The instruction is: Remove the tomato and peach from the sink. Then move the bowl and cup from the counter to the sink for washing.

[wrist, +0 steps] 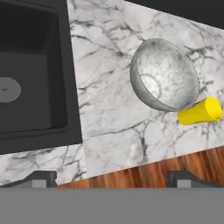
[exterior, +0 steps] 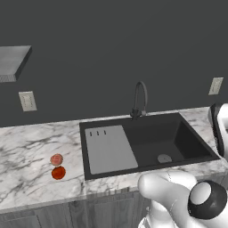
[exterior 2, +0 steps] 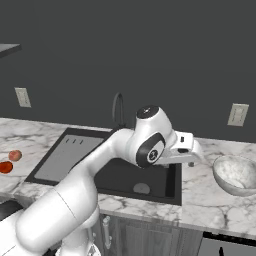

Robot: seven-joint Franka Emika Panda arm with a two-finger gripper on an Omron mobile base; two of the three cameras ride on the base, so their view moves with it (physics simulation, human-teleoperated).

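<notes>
One tomato and one peach lie on the counter, out of the sink. In the left base view they sit just beside each other, the peach at twelve o'clock of the tomato, both at nine o'clock of the basin and well clear of its rim. The right base view shows the same pair at its far left edge, tomato low and peach just above it.

One bowl and one cup stand on the marble on the sink's other side. In the hand view the bowl is at about two o'clock from the picture's centre, whitish-grey and speckled. The yellow cup is close against the bowl at its four o'clock; I cannot tell whether they touch. The right base view shows the bowl at three o'clock of the basin.

The single black sink has a grey flat panel on its left side, one round drain in the deep part and one black gooseneck faucet at its twelve o'clock.

The gripper hangs over the counter's front edge between sink and bowl. Its two dark fingertips stand wide apart at the bottom of the hand view, with nothing between them and touching nothing.

Two wall outlets show on the dark wall.
</notes>
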